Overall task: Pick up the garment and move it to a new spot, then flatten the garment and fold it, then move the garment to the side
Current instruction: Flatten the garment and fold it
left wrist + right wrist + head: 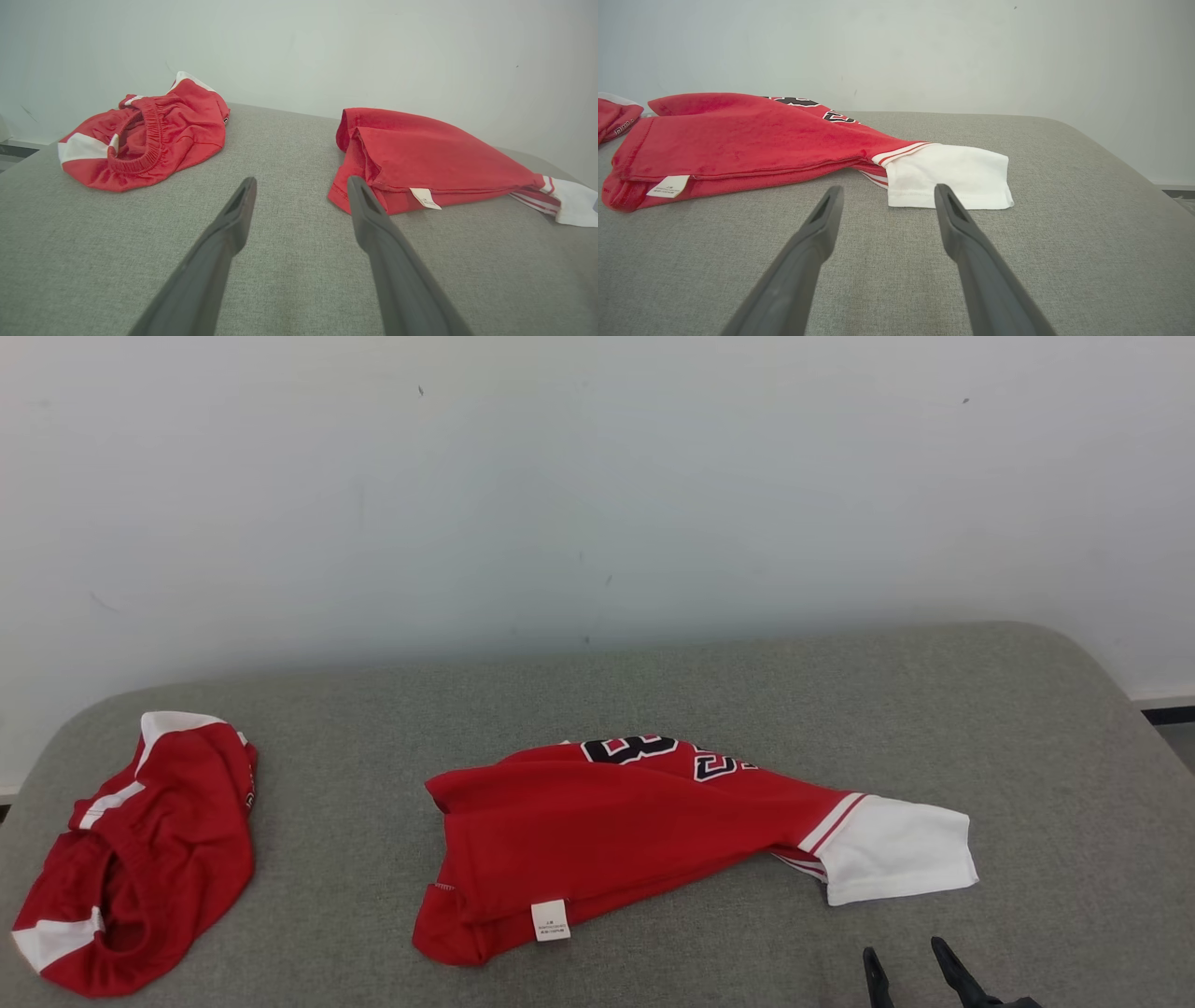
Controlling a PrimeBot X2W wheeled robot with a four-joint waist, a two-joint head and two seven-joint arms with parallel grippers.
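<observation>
Jersey (pixel 607 821): red, loosely doubled over, lying about mid-cushion (pixel 653 691). Black numerals show along its far edge. The white sleeve (pixel 896 849) points to the robot's right, and a white label (pixel 550 920) sits on the near hem.

Right gripper (pixel 888 190): fingers spread, empty. In the head view its tips sit on the near side of the sleeve, close to it but apart. In the right wrist view they point at the sleeve's near hem, low over the grey cloth.

Left gripper (pixel 301 183): fingers spread, empty. In the left wrist view it aims at the gap between the jersey and the shorts (pixel 149 859). Its right-hand fingertip lines up with the jersey's near-left hem corner; contact cannot be told from this angle.

Shorts: red with white panels, crumpled, waistband open toward the robot, at the cushion's left end, well apart from the jersey.

Edges:
- The cushion's far edge runs along the pale wall (pixel 597 476).
- Its right end curves off in a rounded corner, with a strip of floor beyond.
- Its left end curves off just past the shorts.

Open room:
- a broad bare band between shorts and jersey;
- a bare stretch right of the sleeve, out to the rounded corner;
- a band behind the jersey up to the wall;
- a narrower strip on the near side, where the right gripper sits.
</observation>
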